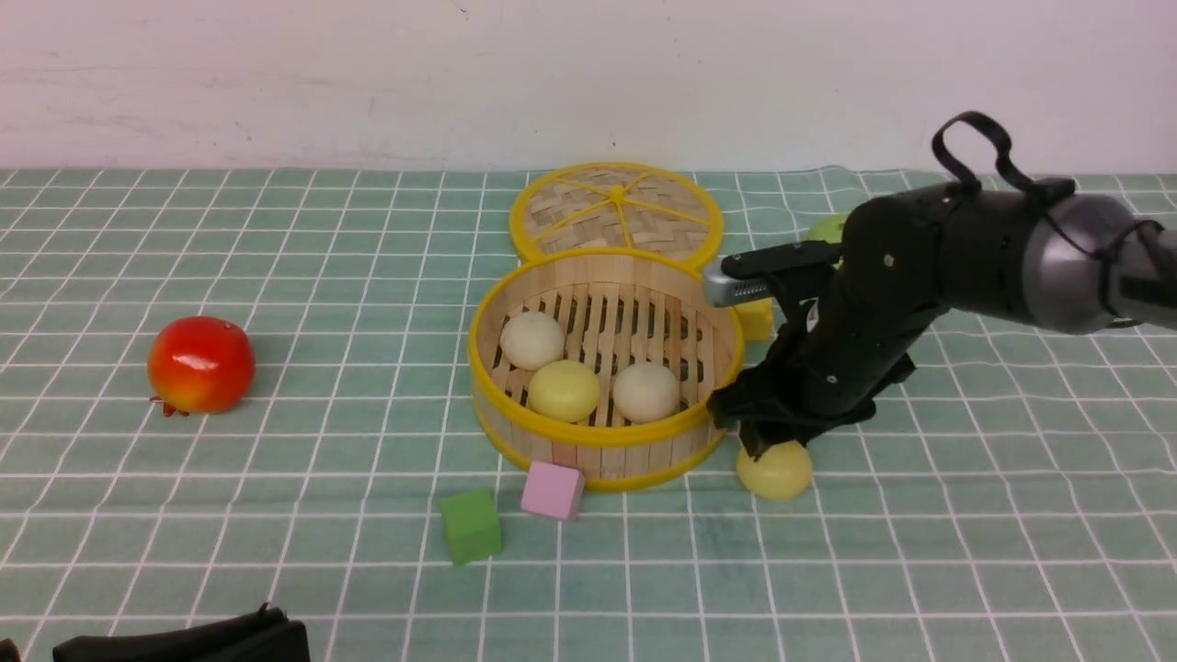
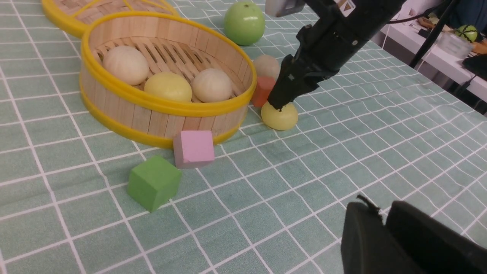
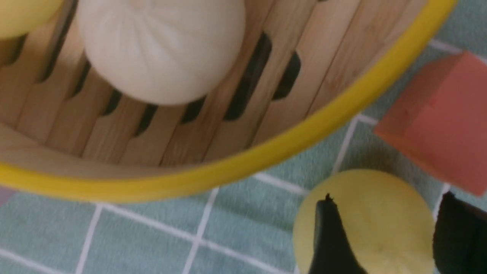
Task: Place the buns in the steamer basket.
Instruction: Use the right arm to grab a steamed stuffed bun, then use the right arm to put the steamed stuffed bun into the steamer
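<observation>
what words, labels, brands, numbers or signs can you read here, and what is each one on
None can be read: the buns, steamer basket, cubes and lid show no lettering.

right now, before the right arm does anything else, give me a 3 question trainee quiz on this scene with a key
1. How many buns lie inside the steamer basket?
2. True or false: the pink cube is inside the steamer basket.
3. Which bun is the right gripper at?
a) an off-white bun in the basket
b) the pale yellow bun outside the basket
c) the pale yellow bun in the basket

Key:
1. Three
2. False; it stands on the table, in front of the basket
3. b
</observation>
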